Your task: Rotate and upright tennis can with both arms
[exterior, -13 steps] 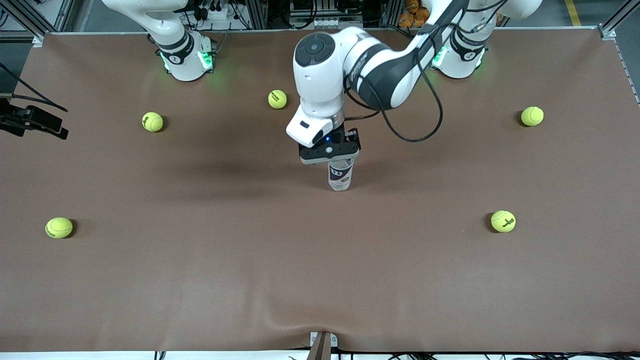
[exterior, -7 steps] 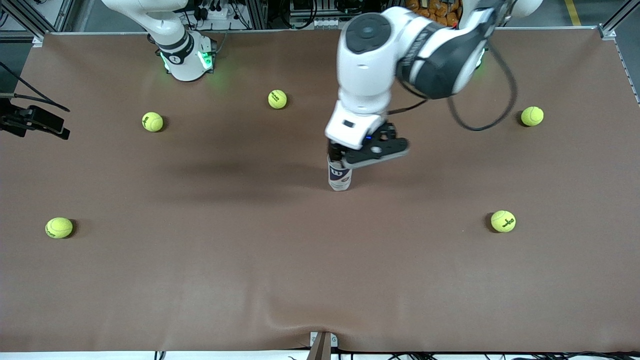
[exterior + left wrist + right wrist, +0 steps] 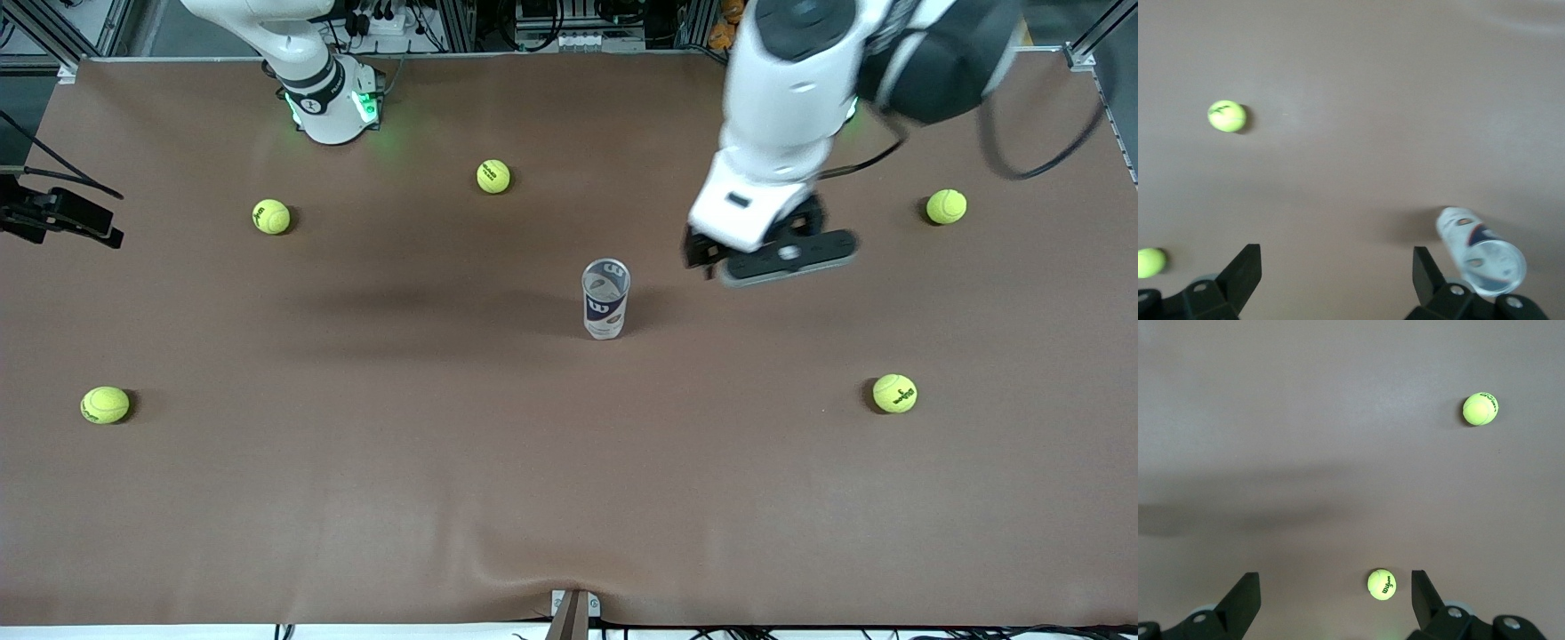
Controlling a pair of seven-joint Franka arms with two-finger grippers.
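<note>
Brown table (image 3: 356,498) bears the upright tennis can (image 3: 606,300), apart from the wide-open left gripper (image 3: 772,260); right gripper (image 3: 1331,603) wide too.

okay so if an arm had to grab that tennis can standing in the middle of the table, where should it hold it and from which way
Probably from above, near the open rim. The tennis can stands upright and apart from the balls, so fingers can straddle its slim round wall. The left gripper, open, is over the table beside it.

Clear tennis can (image 3: 606,300) — white and dark-blue label; yellow-green balls (image 3: 271,216); brown table (image 3: 356,498).
</note>
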